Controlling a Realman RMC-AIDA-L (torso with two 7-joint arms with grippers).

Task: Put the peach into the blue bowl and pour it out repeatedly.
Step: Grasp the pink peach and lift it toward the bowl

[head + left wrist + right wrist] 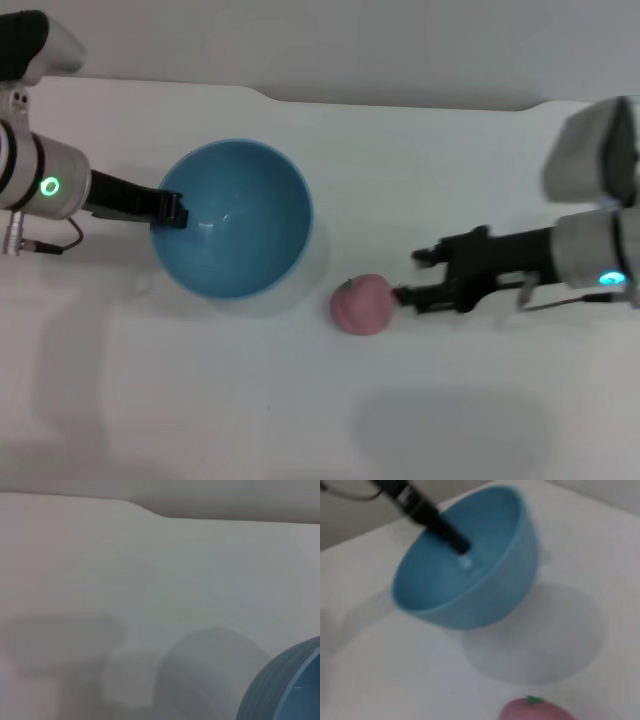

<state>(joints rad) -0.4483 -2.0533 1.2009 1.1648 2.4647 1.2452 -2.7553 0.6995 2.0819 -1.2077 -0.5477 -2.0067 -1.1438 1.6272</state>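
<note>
The left end effector (172, 210) is reaching in from the left and gripping the bowl (235, 215) by its left rim, with one finger (442, 530) lying inside against the wall, as the right wrist view shows. The bowl is being held tilted and lifted off the tabletop (400, 160): in that same view its base is hanging clear above a round shadow, and its mouth is leaning toward the gripping arm. That pose fits the pouring half of the cycle, judging from the task. The left wrist view is catching only a slice of the bowl's ribbed outer wall (280, 690) above bare tabletop.

The bowl is holding nothing; its blue inside is showing plain and glossy all the way down.

Just to the right of the bowl and a little nearer, the peach (362, 304) is lying on the tabletop, apart from the bowl, its green leaf mark turned up. It seems to be sitting roughly where a tipped-out fruit would land, which suits a pour just completed, though that is only a reading of the layout.

Further right, the right end effector (405, 277) is coming in low from the right with its fingers spread open, gripping nothing. The nearer finger is touching or almost touching the peach's right side, while the farther one is standing off beyond it. This placement suggests it is lining up to close on the peach and carry it back over the bowl.
</note>
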